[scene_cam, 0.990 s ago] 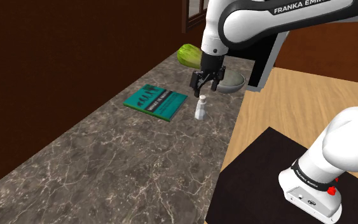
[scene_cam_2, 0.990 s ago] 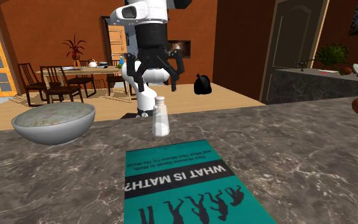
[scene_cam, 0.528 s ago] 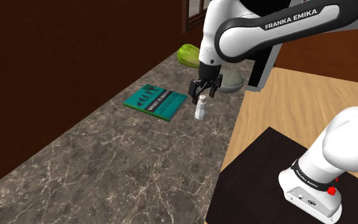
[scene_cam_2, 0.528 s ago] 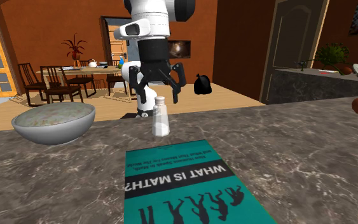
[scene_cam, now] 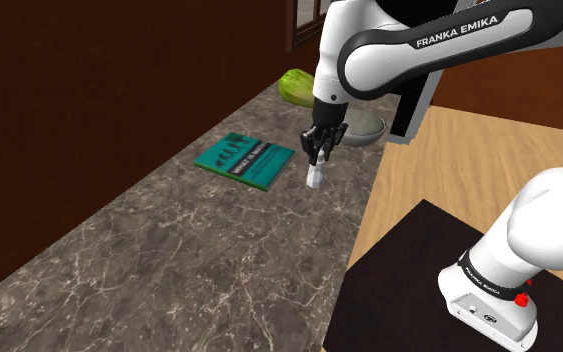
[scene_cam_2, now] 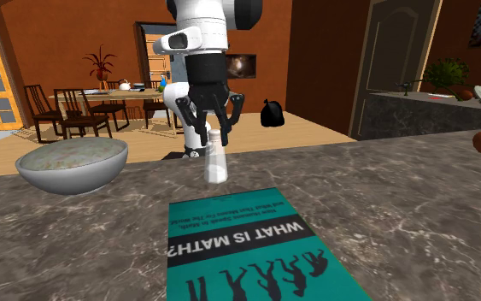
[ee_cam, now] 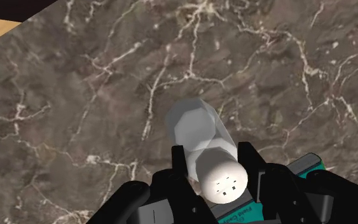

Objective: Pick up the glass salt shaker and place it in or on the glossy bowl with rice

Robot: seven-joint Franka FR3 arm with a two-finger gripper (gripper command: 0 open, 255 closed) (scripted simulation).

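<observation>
Here's the hand [scene_cam: 317, 148], straight down over the salt shaker [scene_cam: 315, 177], its two black fingers clenched on the upper part just below the cap. From the wrist view the hand [ee_cam: 213, 154] has a finger pressed against each side of the shaker [ee_cam: 199, 127]. The white perforated cap faces the camera and the clear body runs down to the marble.

The shaker [scene_cam_2: 215, 162] stands upright on the dark veined surface [scene_cam_2: 401, 197], and I can't tell whether its base has left the stone. In the second exterior view the hand [scene_cam_2: 214, 137] grips it from above, the white arm rising straight up behind.

Just beside the shaker lies the teal book [scene_cam: 245, 160], flat on the surface [scene_cam: 169, 260]. From the second exterior view the book [scene_cam_2: 251, 248] sits in the foreground with its title upside down.

The grey bowl with rice [scene_cam_2: 72, 167] waits off to the second exterior view's left, apart from the shaker. In the shoulder view the bowl [scene_cam: 366, 128] peeks out behind the arm near the surface's edge, with a green cabbage [scene_cam: 295, 86] close by, further along the surface.
</observation>
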